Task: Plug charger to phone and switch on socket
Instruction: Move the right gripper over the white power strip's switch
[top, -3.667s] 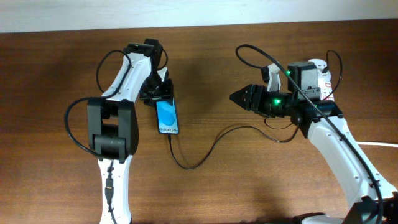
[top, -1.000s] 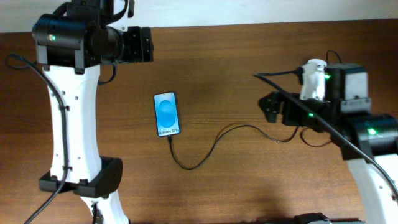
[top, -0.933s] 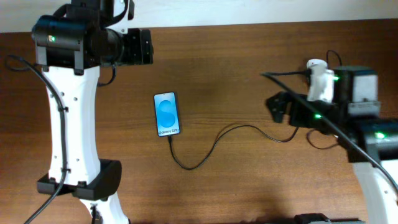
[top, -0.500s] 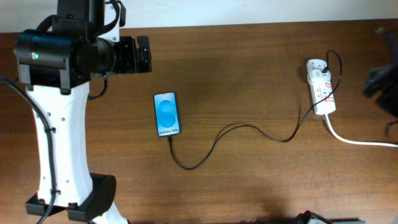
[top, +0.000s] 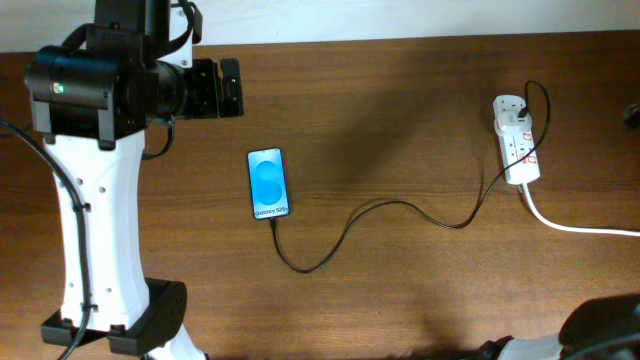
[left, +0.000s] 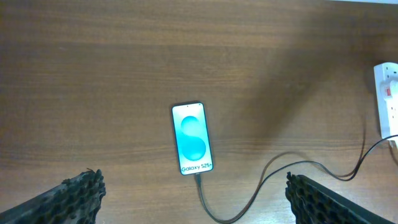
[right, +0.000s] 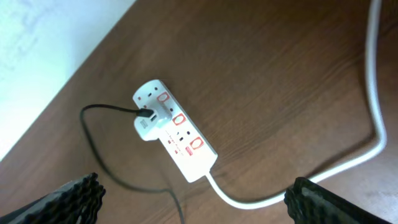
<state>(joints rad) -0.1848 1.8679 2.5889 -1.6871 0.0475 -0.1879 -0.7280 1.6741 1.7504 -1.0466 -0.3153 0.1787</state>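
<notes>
Wooden table (top: 400, 100): phone (top: 269, 183) flat mid-left, charger (top: 400, 206) runs from its bottom edge to the socket (top: 517, 140) far right — looks plugged. Left gripper (top: 232, 88) and right gripper (right: 194, 185) spread wide, empty, high up — left probably parked clear, right still moving. On/off state unreadable.

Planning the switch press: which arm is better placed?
Right, likely: its wrist camera looks down on the white red-switched power strip; the left arm stands far off, by the blue-screened phone.
</notes>
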